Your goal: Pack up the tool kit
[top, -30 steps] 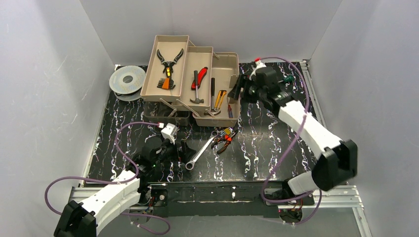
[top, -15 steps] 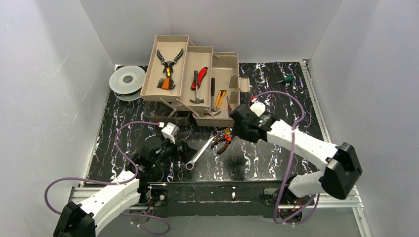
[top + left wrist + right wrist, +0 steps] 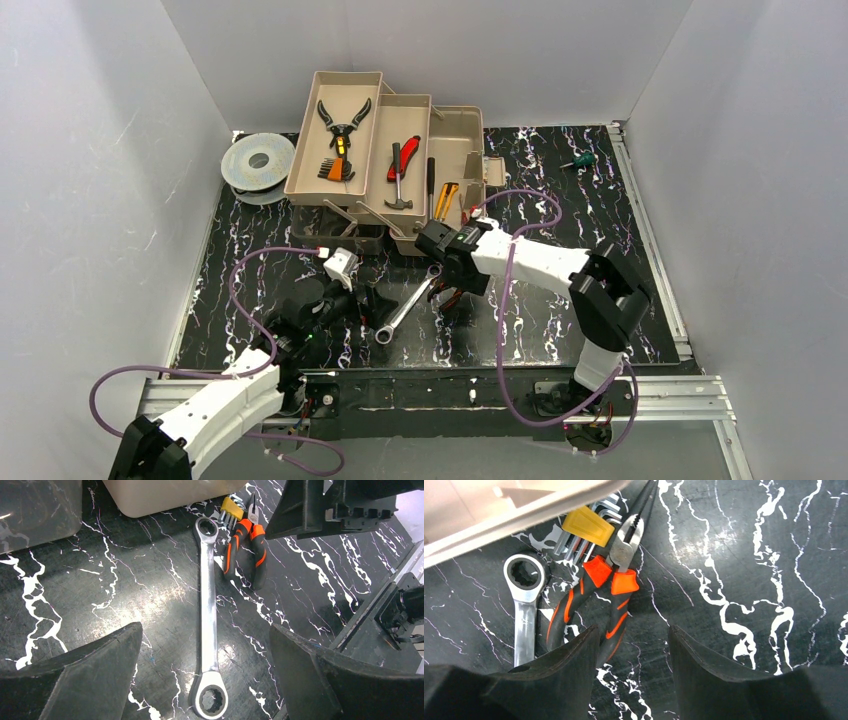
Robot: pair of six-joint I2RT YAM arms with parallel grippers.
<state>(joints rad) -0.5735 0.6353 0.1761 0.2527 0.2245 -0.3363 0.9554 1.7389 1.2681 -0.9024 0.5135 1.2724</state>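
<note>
The tan toolbox stands open at the back, its trays holding black pliers, a hammer and a red knife. A silver wrench lies on the mat in front of it. My left gripper is open and empty, its jaws either side of the wrench's near end. Orange pliers lie beside a yellow hex key set. My right gripper is open and empty, low over the pliers' handles. Its midpoint lies just right of them.
A round grey wire spool sits at the back left. A green-handled screwdriver lies at the back right. The toolbox's dark base bin lies in front of the trays. Grey walls close in three sides.
My right arm has swung from the toolbox's right side down and left, and now hangs over the orange pliers. My left arm has hardly moved.
</note>
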